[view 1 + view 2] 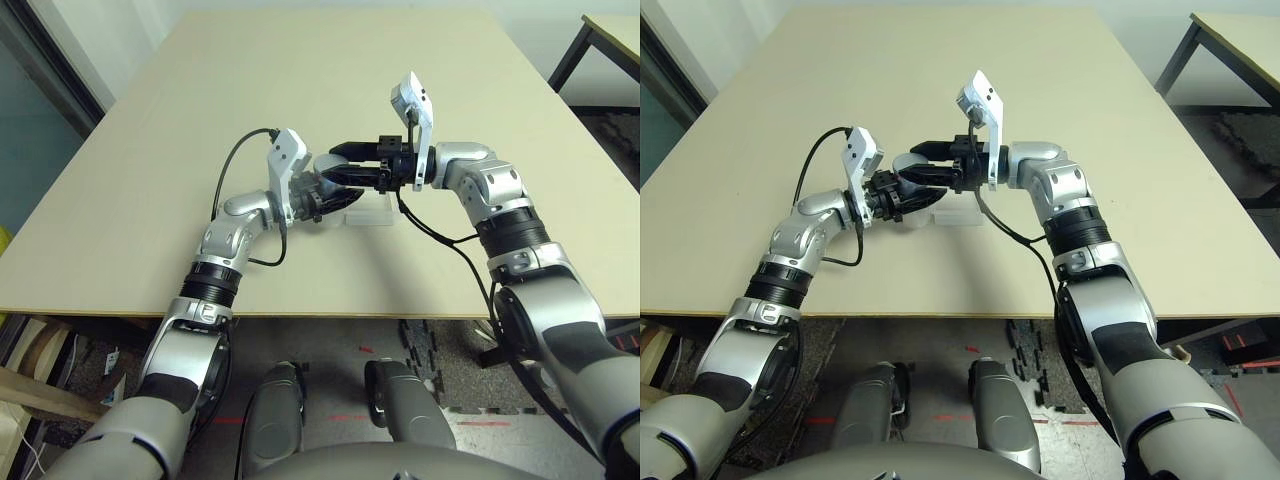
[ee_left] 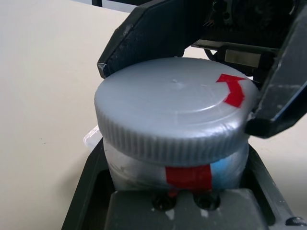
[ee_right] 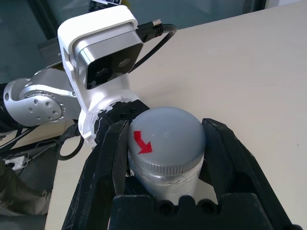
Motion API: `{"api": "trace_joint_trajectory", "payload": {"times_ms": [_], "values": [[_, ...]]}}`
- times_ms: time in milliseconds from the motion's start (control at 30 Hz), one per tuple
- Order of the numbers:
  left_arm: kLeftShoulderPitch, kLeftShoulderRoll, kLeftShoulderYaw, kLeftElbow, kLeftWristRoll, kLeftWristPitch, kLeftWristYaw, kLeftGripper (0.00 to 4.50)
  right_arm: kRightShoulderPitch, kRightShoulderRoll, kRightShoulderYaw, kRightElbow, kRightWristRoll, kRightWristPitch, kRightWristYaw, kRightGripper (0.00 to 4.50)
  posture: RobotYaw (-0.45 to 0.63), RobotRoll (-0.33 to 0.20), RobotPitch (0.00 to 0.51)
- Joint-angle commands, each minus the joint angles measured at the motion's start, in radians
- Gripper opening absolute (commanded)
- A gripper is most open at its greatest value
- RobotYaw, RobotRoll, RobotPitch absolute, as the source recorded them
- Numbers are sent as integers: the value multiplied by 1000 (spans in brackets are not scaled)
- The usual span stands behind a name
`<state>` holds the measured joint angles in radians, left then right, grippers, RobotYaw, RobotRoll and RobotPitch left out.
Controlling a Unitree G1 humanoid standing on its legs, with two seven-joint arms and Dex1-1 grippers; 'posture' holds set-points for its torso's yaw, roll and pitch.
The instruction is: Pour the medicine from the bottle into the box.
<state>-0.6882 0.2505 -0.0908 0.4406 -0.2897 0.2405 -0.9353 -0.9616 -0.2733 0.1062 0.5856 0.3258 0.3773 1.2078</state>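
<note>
Bottle [image 3: 165, 184], upper centre in head view, gripped by left hand [image 2: 175, 146]; right hand [image 3: 167, 125] clasps cap [image 2: 163, 96]; unscrewing likely next.

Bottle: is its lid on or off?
On: the ribbed grey cap sits over the bottle's body, between the right end effector's two fingers.

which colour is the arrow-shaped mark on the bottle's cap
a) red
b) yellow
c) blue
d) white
a: the grey cap of the bottle carries a red arrow-shaped mark near its edge.
</note>
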Motion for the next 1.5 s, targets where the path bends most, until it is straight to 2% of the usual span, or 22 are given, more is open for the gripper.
{"api": "trace_joint_trajectory", "payload": {"times_ms": [33, 233, 333, 733, 767, 900, 1133, 1500], "values": [[-3, 1, 1, -14, 0, 16, -4, 2647, -1, 4, 27, 3, -1, -27, 87, 2552, -151, 0, 94], [-2, -1, 10, -33, -17, 45, -21, 2647, -12, 24, 20, 20, 64, -65, 291, 2552, -148, 0, 94], [0, -1, 12, -39, -18, 52, -24, 2647, -31, 38, 12, 59, 59, -95, 341, 2552, -143, 0, 94], [34, 6, 8, -95, -16, 73, -34, 2647, -163, 45, -36, 357, -33, -271, 330, 2552, -125, 0, 97], [33, 7, 8, -94, -15, 72, -34, 2647, -174, 40, -43, 382, -40, -282, 321, 3274, -126, 0, 97], [32, 8, 6, -93, -17, 72, -31, 2647, -207, 22, -69, 455, -51, -304, 311, 4497, -126, 0, 95], [24, 14, 7, -74, -13, 61, -33, 2647, -238, 5, -92, 498, -61, -313, 319, 4500, -130, 0, 91], [-2, 0, 2, -39, 4, 27, -20, 2647, -199, 56, -81, 446, -72, -302, 313, 4500, -134, 0, 87]]}}
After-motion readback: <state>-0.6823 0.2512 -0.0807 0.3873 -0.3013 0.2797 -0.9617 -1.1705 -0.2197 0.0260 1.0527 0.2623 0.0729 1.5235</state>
